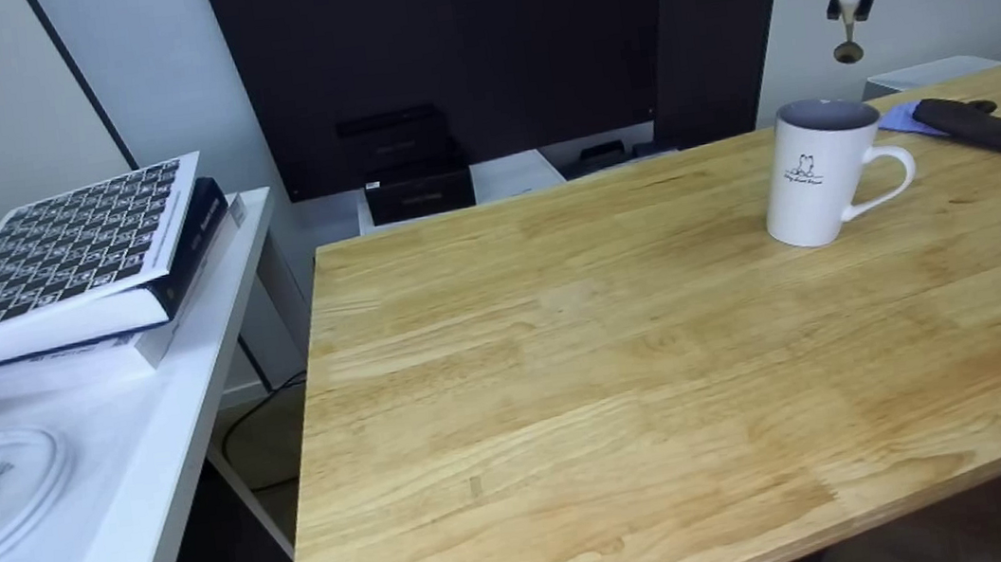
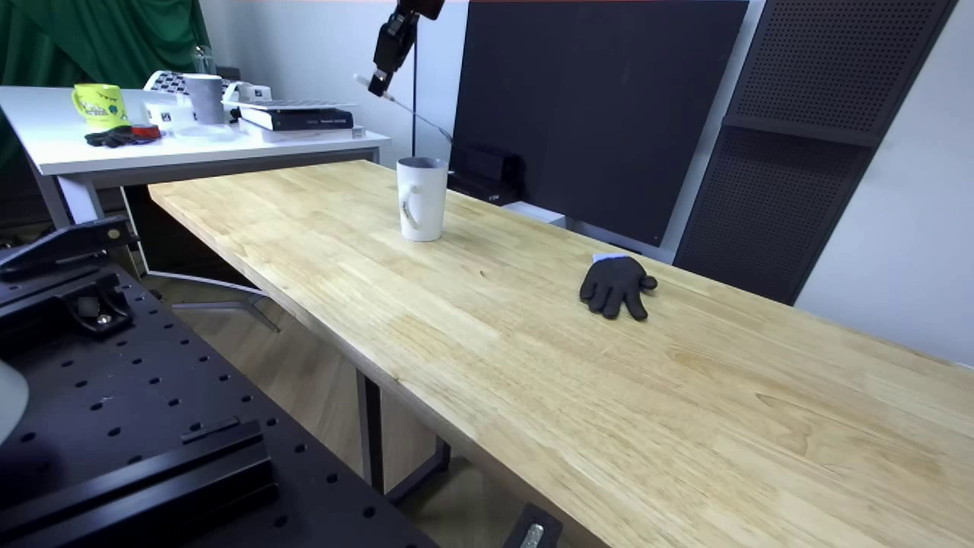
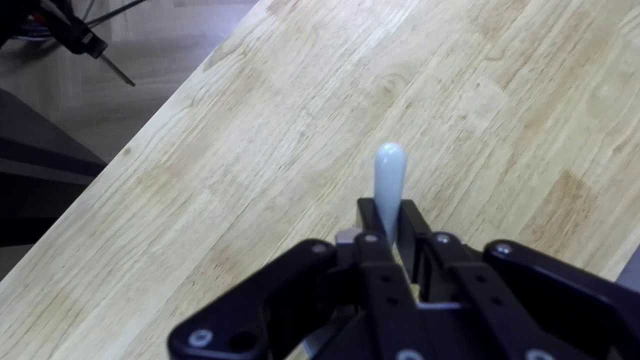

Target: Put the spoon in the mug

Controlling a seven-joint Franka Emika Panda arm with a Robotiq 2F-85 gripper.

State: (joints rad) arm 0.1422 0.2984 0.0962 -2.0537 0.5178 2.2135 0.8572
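The white mug (image 1: 818, 185) stands upright on the wooden table, with a dark print and a loop handle; it also shows in an exterior view (image 2: 428, 198). My gripper (image 1: 850, 14) is shut on the spoon's pale handle (image 3: 390, 175), whose rounded end sticks out past the fingertips (image 3: 387, 205) in the wrist view. In both exterior views the spoon (image 2: 420, 118) is tilted, its metal bowl (image 1: 849, 52) lower than the handle end. The bowl is above the mug's rim, apart from it. In the wrist view the mug is mostly or wholly hidden by the gripper.
A dark glove (image 1: 992, 125) with a light blue cuff lies on the wooden table (image 1: 571, 387) near the mug; it also shows in an exterior view (image 2: 616, 285). A white side table (image 1: 208, 307) holds stacked books (image 1: 58, 259). A black screen (image 2: 586, 114) stands behind.
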